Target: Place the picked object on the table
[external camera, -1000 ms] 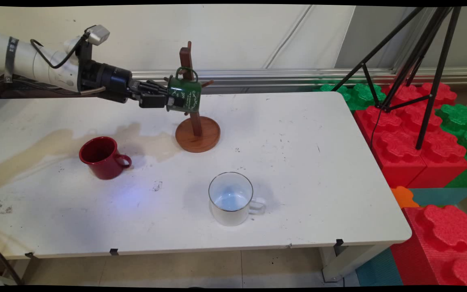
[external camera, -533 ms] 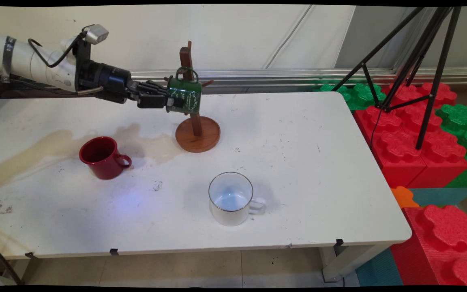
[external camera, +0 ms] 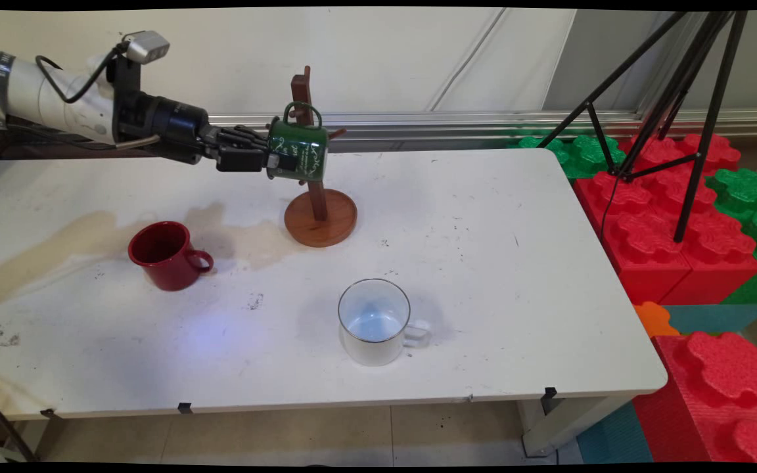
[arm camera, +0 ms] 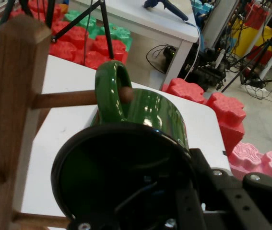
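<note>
Nearest the camera, we see the white mug (external camera: 374, 320) and red mug (external camera: 165, 253) unmoved on the table (external camera: 483, 263). Farther back, our gripper (external camera: 272, 159), fingers clamped on the green mug (external camera: 298, 152), has lifted it slightly, its handle looped on the wooden rack's (external camera: 317, 197) peg.

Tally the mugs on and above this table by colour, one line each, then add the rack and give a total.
Green mug, held by the gripper, its handle over a peg: 1
Red mug, on the table: 1
White mug, on the table: 1
Wooden mug rack: 1
Total: 4
</note>
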Tool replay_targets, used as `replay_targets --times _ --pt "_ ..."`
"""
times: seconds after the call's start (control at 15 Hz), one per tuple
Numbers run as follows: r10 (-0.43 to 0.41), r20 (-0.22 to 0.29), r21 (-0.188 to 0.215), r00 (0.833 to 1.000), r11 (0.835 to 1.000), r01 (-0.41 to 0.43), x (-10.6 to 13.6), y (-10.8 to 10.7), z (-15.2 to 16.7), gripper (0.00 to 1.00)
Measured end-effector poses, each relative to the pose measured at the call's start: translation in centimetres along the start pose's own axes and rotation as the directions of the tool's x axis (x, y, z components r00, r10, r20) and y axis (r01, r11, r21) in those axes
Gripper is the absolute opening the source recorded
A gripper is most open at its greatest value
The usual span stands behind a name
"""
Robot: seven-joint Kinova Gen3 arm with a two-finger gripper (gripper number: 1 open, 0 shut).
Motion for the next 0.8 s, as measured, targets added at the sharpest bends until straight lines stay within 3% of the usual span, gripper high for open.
replay_targets --times 0.8 --pt "0.075 0.057 -0.062 0.996 0.995 -0.072 0.1 3.2 -3.8 0.00"
